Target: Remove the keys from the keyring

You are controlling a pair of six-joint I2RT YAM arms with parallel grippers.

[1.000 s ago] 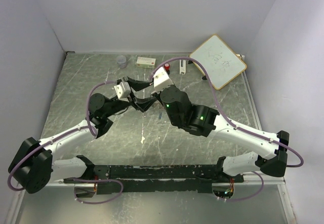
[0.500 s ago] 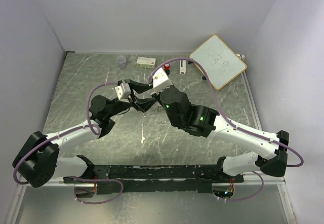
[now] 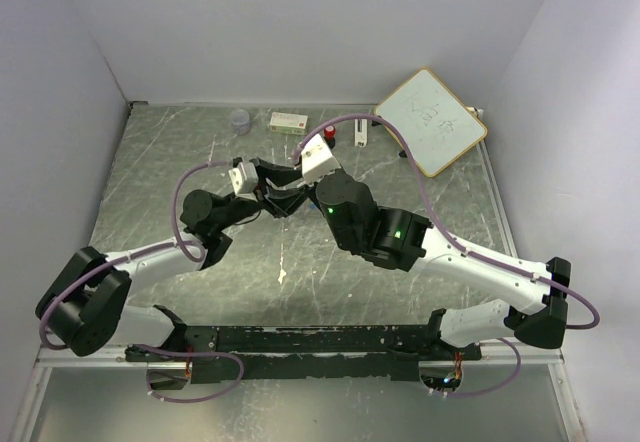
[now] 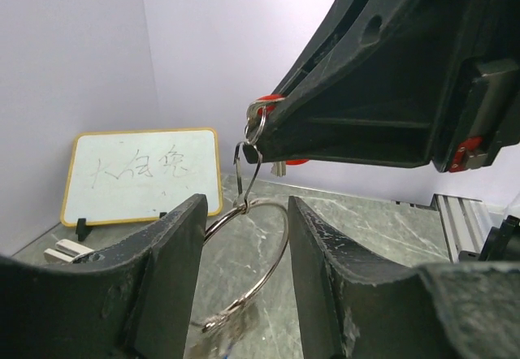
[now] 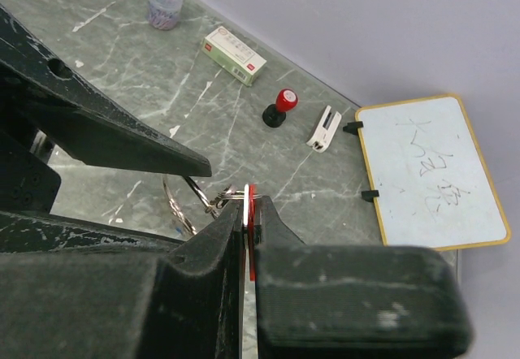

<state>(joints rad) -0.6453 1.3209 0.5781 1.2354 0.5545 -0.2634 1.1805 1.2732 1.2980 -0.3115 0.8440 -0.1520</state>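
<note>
My right gripper is shut on the red key, pinching its plastic head edge-on above the table. A small silver link hangs from that head and carries the keyring, a thin silver hoop. My left gripper stands open around the hoop, one finger on each side. The hoop rests against the left pad and nearly reaches the right one. A blurred, bluish piece dangles at the hoop's bottom; I cannot make out whether it is the blue key. From above, both grippers meet at the table's middle.
A whiteboard leans at the back right. A black stamp with a red top, a small white clip-like piece, a white box and a small clear cup stand along the back edge. Side walls enclose the table.
The left arm's elbow has swung to the right and its jaws have narrowed around the hoop. The right arm has stayed still, holding the red key.
</note>
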